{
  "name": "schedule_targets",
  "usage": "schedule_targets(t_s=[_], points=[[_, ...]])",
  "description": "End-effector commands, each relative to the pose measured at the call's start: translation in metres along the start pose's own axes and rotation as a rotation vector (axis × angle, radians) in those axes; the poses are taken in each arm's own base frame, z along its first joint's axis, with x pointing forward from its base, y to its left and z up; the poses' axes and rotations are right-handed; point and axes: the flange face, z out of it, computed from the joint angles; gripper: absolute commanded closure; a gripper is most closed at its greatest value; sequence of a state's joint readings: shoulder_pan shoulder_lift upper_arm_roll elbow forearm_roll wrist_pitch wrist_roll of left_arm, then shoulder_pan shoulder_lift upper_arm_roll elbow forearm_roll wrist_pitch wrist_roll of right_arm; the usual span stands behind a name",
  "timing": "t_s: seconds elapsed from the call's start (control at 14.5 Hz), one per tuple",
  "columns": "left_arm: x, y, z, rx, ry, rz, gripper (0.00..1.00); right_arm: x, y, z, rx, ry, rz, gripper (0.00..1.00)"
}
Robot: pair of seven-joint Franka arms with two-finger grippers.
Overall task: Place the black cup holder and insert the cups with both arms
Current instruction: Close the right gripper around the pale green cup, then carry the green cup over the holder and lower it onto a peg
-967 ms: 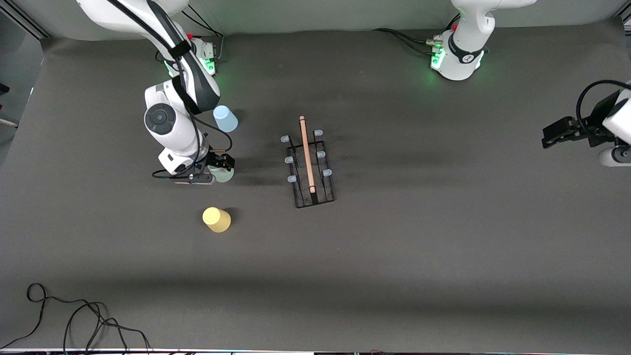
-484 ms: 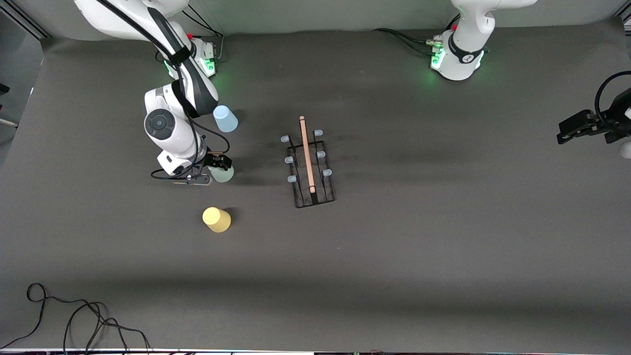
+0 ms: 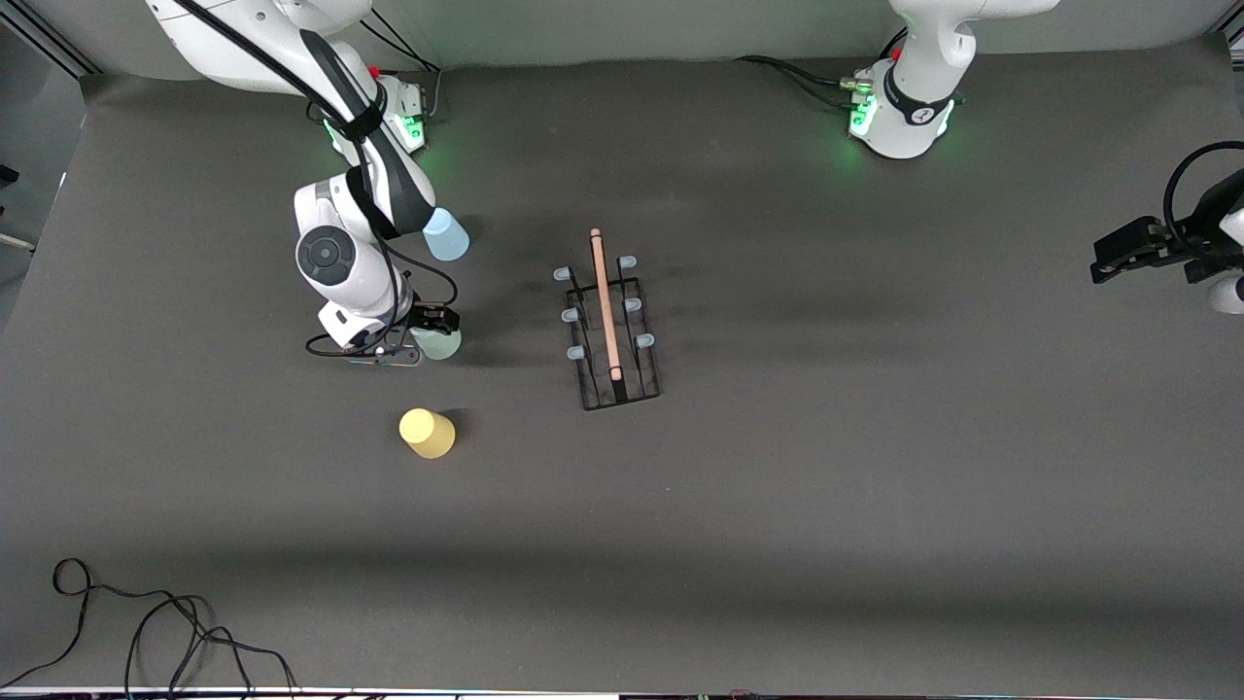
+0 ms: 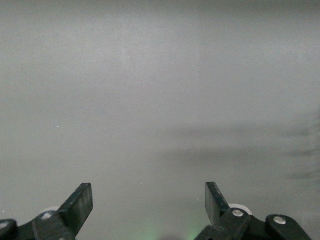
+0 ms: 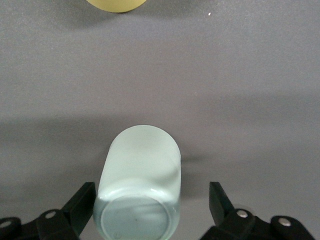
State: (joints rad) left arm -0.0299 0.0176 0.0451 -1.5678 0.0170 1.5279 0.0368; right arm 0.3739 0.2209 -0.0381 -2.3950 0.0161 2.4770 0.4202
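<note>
Front view: right end effector (image 3: 432, 326) astride grey-green cup (image 3: 437, 342)

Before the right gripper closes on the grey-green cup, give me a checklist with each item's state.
1. Right gripper open, one finger on each side of the grey-green cup: ok.
2. Cup centred between the fingers: not ok, it sits against one finger.
3. Black cup holder standing on the table with no cups on it: ok.
4. Yellow cup and light blue cup apart from the grasp: ok.
5. Left gripper waiting open at its end of the table: ok.
</note>
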Motion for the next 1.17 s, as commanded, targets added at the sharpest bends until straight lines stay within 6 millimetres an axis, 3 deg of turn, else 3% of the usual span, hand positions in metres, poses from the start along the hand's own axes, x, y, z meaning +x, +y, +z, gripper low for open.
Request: schedule_targets(t_s=[0.0, 0.14, 0.21, 0.41, 0.62, 0.9, 1.11], points=[[-0.004, 0.004, -0.004, 0.003, 0.007, 0.015, 0.0, 0.0, -0.004, 0.004, 0.01, 0.003, -0.001, 0.13], [0.0, 0.002, -0.005, 0.002, 0.028, 0.015, 0.0, 0.0, -0.005, 0.001, 0.012, 0.006, -0.004, 0.8], [0.001, 0.002, -0.005, 0.003, 0.03, 0.015, 0.0, 0.001, -0.006, -0.003, 0.015, 0.011, -0.006, 1.0], [0.003, 0.005, -0.001, 0.003, 0.024, 0.015, 0.0, 0.003, -0.01, -0.029, 0.024, 0.025, -0.014, 1.0], [0.003, 0.008, 0.0, 0.003, 0.021, 0.011, 0.0, 0.006, -0.021, -0.083, 0.018, -0.006, -0.001, 1.0], [0.002, 0.011, 0.0, 0.003, 0.018, 0.015, 0.0, 0.002, -0.077, -0.158, 0.079, -0.025, 0.093, 1.0], [0.001, 0.011, -0.001, 0.001, 0.013, 0.015, 0.0, -0.016, -0.135, -0.186, 0.095, 0.007, 0.172, 1.0]])
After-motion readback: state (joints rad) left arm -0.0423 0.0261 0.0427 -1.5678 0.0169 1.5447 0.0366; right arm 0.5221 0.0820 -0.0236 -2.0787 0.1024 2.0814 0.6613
